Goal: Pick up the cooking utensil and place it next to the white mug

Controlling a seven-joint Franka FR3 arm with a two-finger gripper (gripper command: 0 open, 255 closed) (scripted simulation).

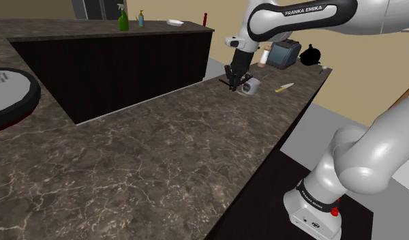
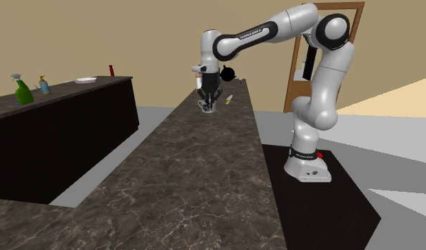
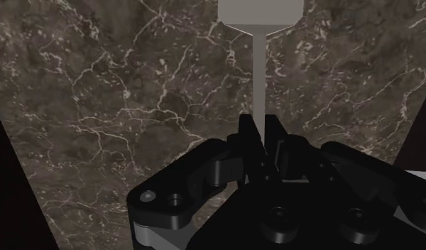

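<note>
Beside mug (image 1: 251, 86), utensil (image 3: 259, 64) (grey) in jaws

One spray bottle (image 1: 123, 18); one toaster (image 1: 284, 53); one kettle (image 1: 309, 54); one mug (image 1: 251, 86); one utensil (image 1: 284, 87)

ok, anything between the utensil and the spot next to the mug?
Nothing visible. The gripper is shut on the grey spatula and hangs right beside the white mug, over bare counter. A small yellowish item lies apart, to the mug's right in the shoulder view, off the path.

A green spray bottle (image 1: 123, 18) stands beside a blue bottle (image 1: 141, 18).
</note>
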